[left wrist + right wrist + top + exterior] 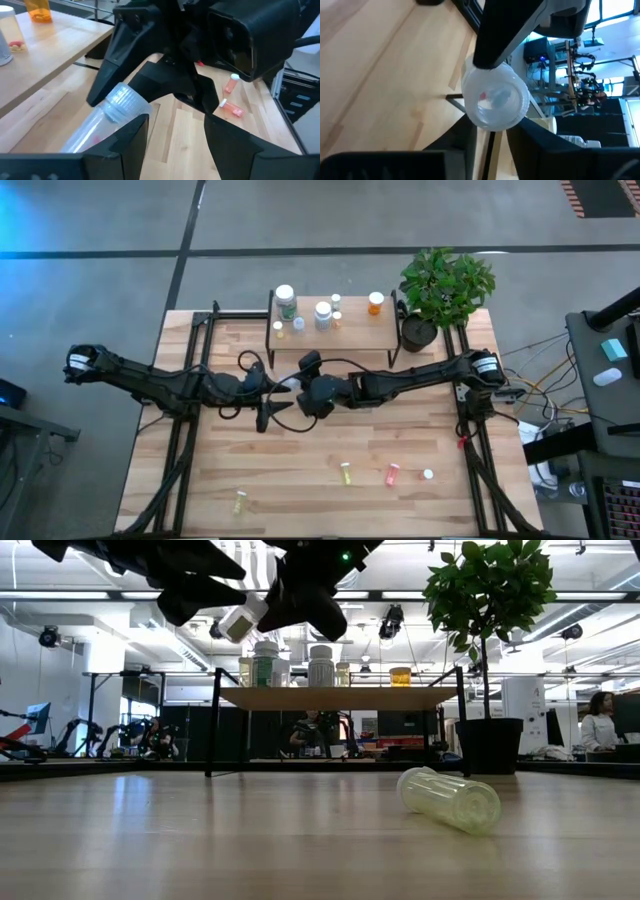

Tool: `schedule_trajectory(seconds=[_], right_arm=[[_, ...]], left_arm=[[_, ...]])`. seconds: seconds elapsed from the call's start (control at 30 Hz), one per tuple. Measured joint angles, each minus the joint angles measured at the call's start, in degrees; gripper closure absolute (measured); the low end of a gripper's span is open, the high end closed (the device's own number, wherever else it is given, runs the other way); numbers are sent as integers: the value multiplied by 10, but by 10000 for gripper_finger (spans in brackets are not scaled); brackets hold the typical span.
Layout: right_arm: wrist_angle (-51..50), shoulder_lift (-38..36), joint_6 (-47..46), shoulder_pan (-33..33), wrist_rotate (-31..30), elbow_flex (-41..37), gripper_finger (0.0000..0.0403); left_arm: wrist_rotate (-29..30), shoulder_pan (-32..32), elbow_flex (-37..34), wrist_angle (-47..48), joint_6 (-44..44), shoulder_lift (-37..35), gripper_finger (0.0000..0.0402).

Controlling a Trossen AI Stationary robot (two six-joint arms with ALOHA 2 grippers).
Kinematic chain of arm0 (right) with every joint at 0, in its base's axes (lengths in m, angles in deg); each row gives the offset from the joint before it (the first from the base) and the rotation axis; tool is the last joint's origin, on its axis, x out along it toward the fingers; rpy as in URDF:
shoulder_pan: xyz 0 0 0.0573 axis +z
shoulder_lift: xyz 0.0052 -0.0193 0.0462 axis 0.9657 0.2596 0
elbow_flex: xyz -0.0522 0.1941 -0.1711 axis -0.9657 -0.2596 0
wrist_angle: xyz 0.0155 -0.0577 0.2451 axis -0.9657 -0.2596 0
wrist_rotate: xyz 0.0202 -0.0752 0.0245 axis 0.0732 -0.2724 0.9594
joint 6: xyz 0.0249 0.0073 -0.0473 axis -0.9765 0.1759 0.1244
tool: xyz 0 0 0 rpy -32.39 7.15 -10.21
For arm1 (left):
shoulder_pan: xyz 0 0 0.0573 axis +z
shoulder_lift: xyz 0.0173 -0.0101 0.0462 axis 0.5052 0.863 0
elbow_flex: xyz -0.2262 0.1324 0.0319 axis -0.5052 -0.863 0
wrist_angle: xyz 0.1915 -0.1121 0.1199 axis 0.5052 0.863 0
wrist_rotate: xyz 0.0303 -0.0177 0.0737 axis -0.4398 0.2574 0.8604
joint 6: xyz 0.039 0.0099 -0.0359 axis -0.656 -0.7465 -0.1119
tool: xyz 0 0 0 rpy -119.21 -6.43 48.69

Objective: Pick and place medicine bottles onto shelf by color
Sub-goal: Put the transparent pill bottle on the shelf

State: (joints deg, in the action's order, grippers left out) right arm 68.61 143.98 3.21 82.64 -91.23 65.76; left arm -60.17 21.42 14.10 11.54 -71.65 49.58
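Both dark arms meet over the middle of the light wooden bench (200, 470), just in front of the low wooden shelf on black legs (355, 338).

The left pincer (175, 120) has its fingers spread. Only bare bench shows in the gap between them, so it is let go and holds nothing there. The clear plastic tube bottle with the white ridged cap (117, 107) lies along the outside of one left finger. It is up in the air, so something must be holding it.

That looks like the right pincer (492, 131). Its two fingers sit on both sides of the white cap and seem to squeeze it. The bottle is probably held by the cap so it can be lifted to the shelf and stood with the other white-capped ones.

On the shelf, the big greenish bottle with a white cap (286, 300) stands at the left end and the orange bottle (375, 302) at the right end. They are well apart, likely to keep colours in groups. The leafy green plant in a black pot (445, 285) stands just beside the shelf.

Some things are hard to see. The tube's bottom end is cut off in the left wrist view. The small bottles lying near the front edge, a yellow one (239, 502) and a reddish one (392, 474), are too tiny to tell much about.
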Motion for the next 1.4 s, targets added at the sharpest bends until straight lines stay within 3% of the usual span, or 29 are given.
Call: schedule_trajectory(seconds=[0.2,0.37,1.4], right_arm=[[2,0,-10,0,6,8,288],[-1,0,-14,0,34,13,287],[-3,0,-35,0,45,17,286]], left_arm=[[-2,0,0,-4,-5,0,219],[-13,-1,0,-13,-10,0,219],[-23,-2,-1,-12,-14,0,219]])
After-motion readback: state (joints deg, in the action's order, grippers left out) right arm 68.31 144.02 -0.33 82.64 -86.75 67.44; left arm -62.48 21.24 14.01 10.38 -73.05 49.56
